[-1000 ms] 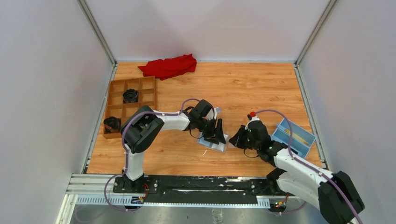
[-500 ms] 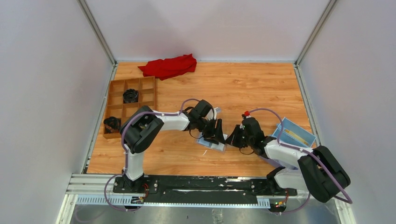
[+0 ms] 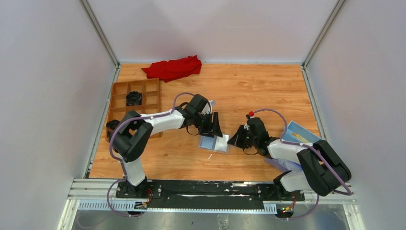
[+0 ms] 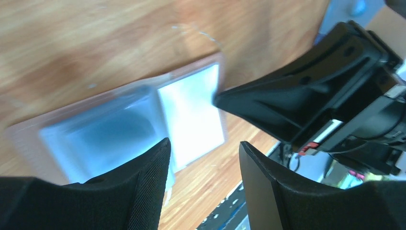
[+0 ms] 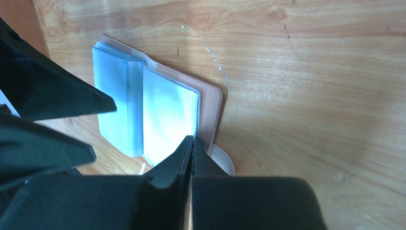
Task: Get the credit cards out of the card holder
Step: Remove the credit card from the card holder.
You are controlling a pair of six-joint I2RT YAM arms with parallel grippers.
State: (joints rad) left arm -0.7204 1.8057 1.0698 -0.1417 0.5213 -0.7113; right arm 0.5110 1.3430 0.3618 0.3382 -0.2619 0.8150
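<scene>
The card holder lies open on the wooden table, tan-pink outside with pale blue sleeves inside. The credit cards are hidden: I cannot pick them out from the sleeves. My left gripper hovers just behind the holder, open, with nothing between its fingers. My right gripper is at the holder's right edge. Its jaws are pressed shut, the tips touching the right edge of the right-hand sleeve partway along. I see nothing clearly held between them.
A brown compartment tray with black items stands at the left. A red cloth lies at the back. A blue box sits at the right, beside my right arm. White walls enclose the table on three sides.
My left gripper has lifted back off the card holder, leaving more of it showing. My right gripper has moved left to the holder's edge and closed.
</scene>
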